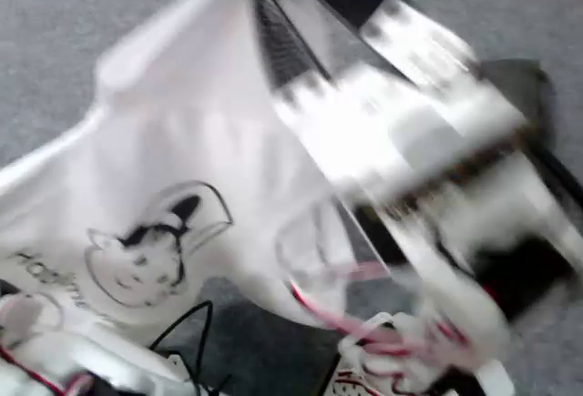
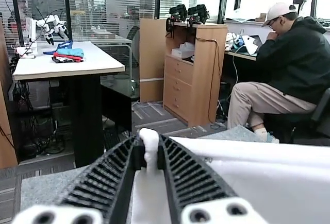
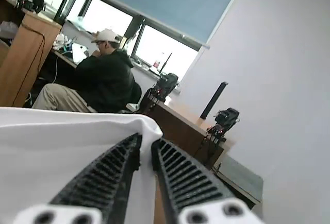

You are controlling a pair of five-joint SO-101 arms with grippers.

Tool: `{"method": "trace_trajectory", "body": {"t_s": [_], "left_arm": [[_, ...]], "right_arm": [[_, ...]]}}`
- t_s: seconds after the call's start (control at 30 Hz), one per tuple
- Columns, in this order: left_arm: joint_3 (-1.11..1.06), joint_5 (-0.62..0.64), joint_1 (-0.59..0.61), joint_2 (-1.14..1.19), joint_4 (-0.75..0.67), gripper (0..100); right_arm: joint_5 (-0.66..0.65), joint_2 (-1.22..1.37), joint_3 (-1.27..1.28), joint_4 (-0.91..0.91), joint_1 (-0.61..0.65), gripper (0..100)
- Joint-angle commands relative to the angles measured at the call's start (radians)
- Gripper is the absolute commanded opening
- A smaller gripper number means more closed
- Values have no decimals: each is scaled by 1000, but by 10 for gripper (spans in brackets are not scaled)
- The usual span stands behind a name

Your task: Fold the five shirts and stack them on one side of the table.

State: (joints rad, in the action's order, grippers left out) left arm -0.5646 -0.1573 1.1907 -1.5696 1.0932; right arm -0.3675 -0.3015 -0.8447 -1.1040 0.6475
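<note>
Above the grey table point(image 1: 55, 59), the white shirt point(image 1: 182, 141) hung lifted and spread, filling the high view from the centre out to 9 o'clock and down to 7 o'clock, where a cartoon face point(image 1: 146, 250) showed on the cloth. Its upper edge ran up toward 12 o'clock. In the left wrist view, the left arm's jaws were pressed together on a small fold of the shirt's white cloth point(image 2: 149, 147), with the rest of the fabric stretching away beside them. In the right wrist view, the right arm's jaws were pinching the shirt at a corner of its edge point(image 3: 147, 131).

In the high view an arm point(image 1: 428, 159) crossed from 12 o'clock toward 5 o'clock, too blurred to give it a side. A dark shape point(image 1: 515, 86) lay on the table near 2 o'clock; what it was could not be told. A black cable point(image 1: 182, 328) and red-and-white wiring point(image 1: 364, 328) sat near 6 o'clock.

The step in hand looked like raising the shirt to lay it flat before folding. To do it well, the two pinch points should be held level and pulled apart enough to take out the slack. The hem should meet the table first, away from the cables at 6 o'clock. The cloth should be released only once it lies smooth.
</note>
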Motion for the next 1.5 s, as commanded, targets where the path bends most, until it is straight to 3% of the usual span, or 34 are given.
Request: {"method": "trace_trajectory", "body": {"t_s": [0.0, 0.2, 0.33, 0.43, 0.73, 1.0, 1.07, 1.33, 1.47], "left_arm": [[-140, 2, -63, 13, -164, 19], [-445, -83, -347, 97, -476, 19], [-508, -97, -381, 326, -724, 19], [-402, -97, -373, 545, -779, 19], [124, -92, -361, 1061, -763, 19], [611, -38, -361, 1348, -325, 19], [641, -44, -361, 1365, -269, 19], [480, -106, -361, 1365, -267, 19], [399, -52, -353, 1339, -249, 19]], "right_arm": [[-9, 113, 105, 195, 2, 2], [20, 398, 289, 479, -19, 2], [158, 553, 295, 503, -27, 2], [219, 627, 297, 531, -25, 2], [264, 763, 125, 560, -24, 2], [264, 944, -174, 523, -24, 2], [264, 978, -232, 482, -24, 2], [265, 1073, -372, 347, -22, 2], [259, 1075, -433, 146, -12, 2]]}}
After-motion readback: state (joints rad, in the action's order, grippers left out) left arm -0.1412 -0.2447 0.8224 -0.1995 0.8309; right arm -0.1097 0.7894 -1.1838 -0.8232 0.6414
